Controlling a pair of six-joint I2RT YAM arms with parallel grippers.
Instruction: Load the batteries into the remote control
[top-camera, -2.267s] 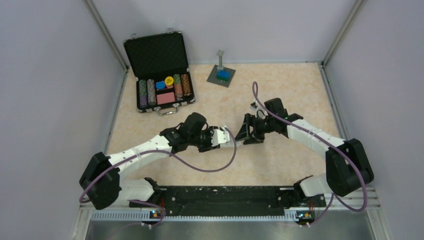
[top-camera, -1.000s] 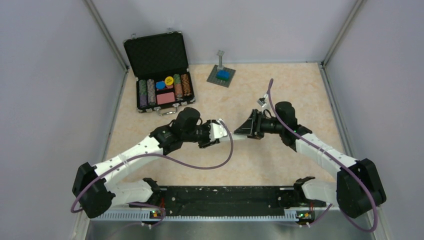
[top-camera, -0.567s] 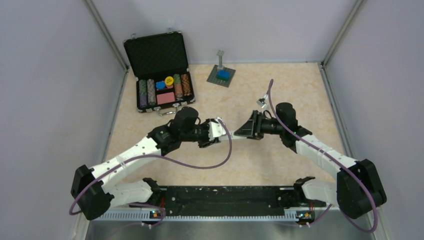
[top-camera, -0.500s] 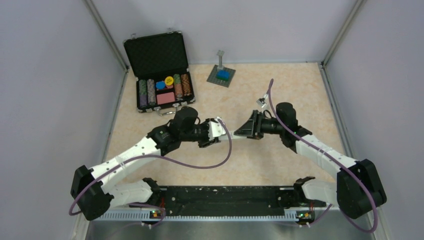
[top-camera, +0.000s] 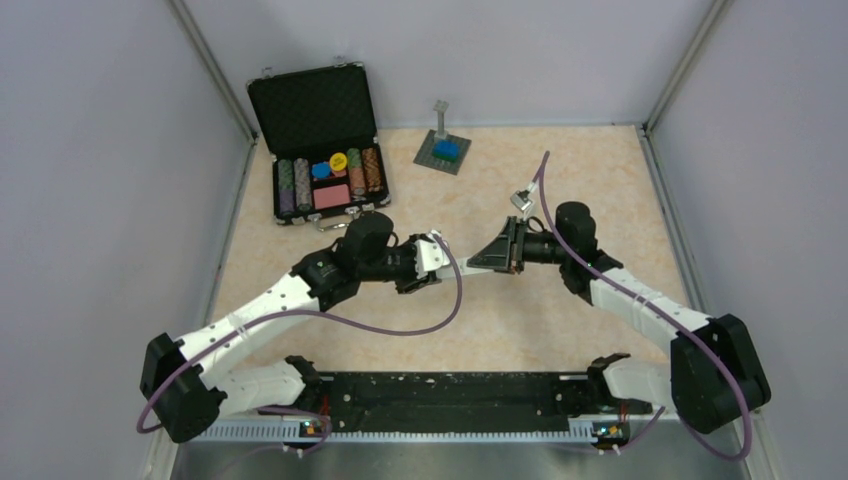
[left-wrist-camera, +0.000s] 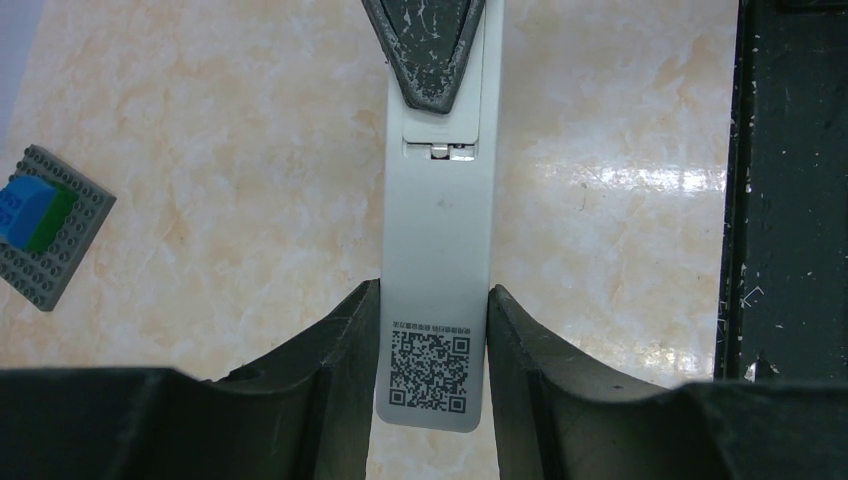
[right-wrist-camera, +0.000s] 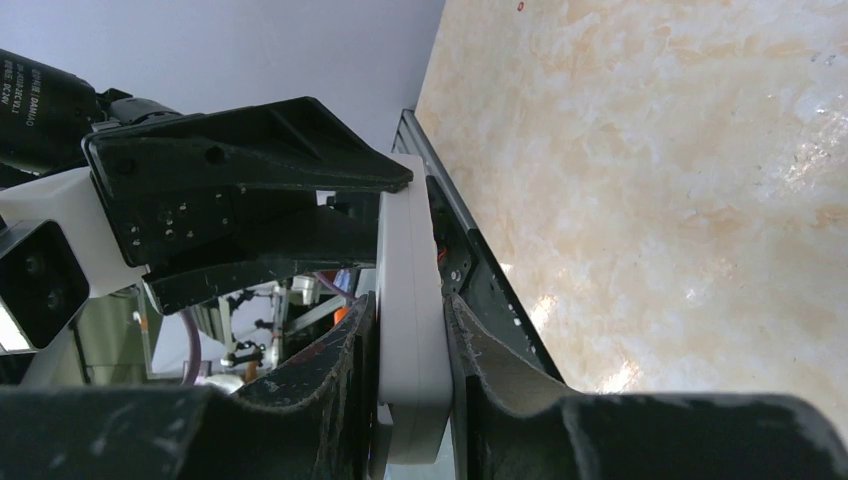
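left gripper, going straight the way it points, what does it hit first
Probably the right gripper, its dark fingers clamped on the far end of the slim white plastic remote both hold.

Left gripper (top-camera: 438, 268) and right gripper (top-camera: 482, 264) meet above a beige table (top-camera: 580, 175), apparently both gripping a slim white remote control (top-camera: 466, 270) (barely visible) between them.

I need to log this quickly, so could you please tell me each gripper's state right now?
Left gripper: closed on the remote.
Right gripper: closed on the remote's other end.
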